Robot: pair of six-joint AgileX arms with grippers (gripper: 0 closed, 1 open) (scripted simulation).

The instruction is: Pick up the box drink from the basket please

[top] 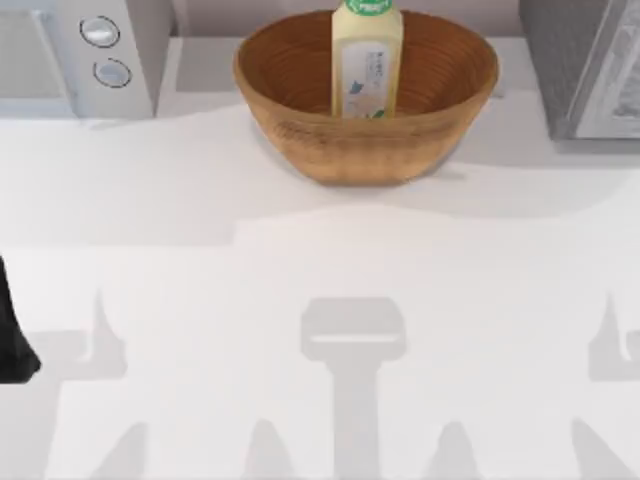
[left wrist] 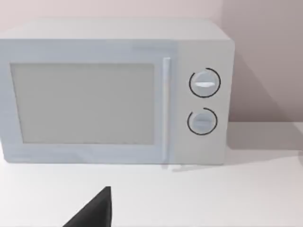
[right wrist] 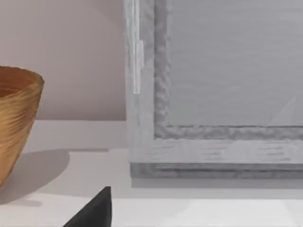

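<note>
Carton: the box drink (top: 366, 62) is seen standing upright inside the basket (top: 300, 125), at the upper centre of the top view; its green-and-white top is cut by the upper edge of the frame, and blue and green print is shown on its pale front.

Basket: a wide bowl of brown woven rings is set on the white table (top: 320, 270) toward the back, at the centre; its shadow is cast onto the table below and to the right. Its rim and tan wall (right wrist: 16, 120) are caught at the left edge of the right wrist view.

Microwave: a pale microwave (top: 90, 55) with two round dials is placed in the upper left corner of the top view, apart from the basket; its door and both dials (left wrist: 203, 101) are faced squarely in the left wrist view.

Grey appliance: a grey boxy unit (top: 585, 65) is seen in the upper right corner of the top view and, close up, in the right wrist view (right wrist: 218, 90).

Left arm: a dark part (top: 15, 340) is glimpsed at the left edge of the top view, well apart from the basket; a dark tip is shown low in the left wrist view. Whether its fingers are apart cannot be told.

Right gripper: a dark tip is shown low in the right wrist view; its state cannot be told.
</note>
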